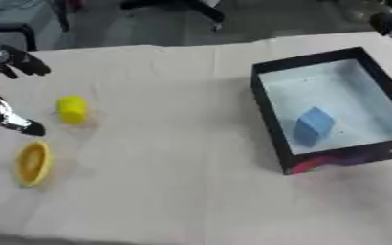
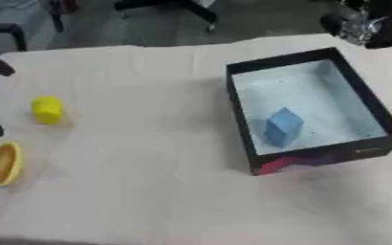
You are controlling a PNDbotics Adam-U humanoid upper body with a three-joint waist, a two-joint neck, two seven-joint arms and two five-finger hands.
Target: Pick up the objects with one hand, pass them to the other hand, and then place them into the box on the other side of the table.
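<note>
A yellow cylinder (image 1: 72,109) lies on the cloth-covered table at the left. Nearer me, a yellow bowl-shaped piece (image 1: 34,162) rests tilted on its edge. My left hand (image 1: 7,117) comes in from the left edge, open, with one finger above and one below the cylinder's level, a little to its left and touching nothing. A black box (image 1: 270,119) with a pale inside stands at the right and holds a blue block (image 1: 314,125). My right hand (image 2: 360,25) shows only partly at the top right, beyond the box's far corner.
The beige cloth (image 1: 174,158) covers the whole table, with open room between the yellow things and the box. Dark chair legs (image 1: 201,9) stand on the floor past the far edge.
</note>
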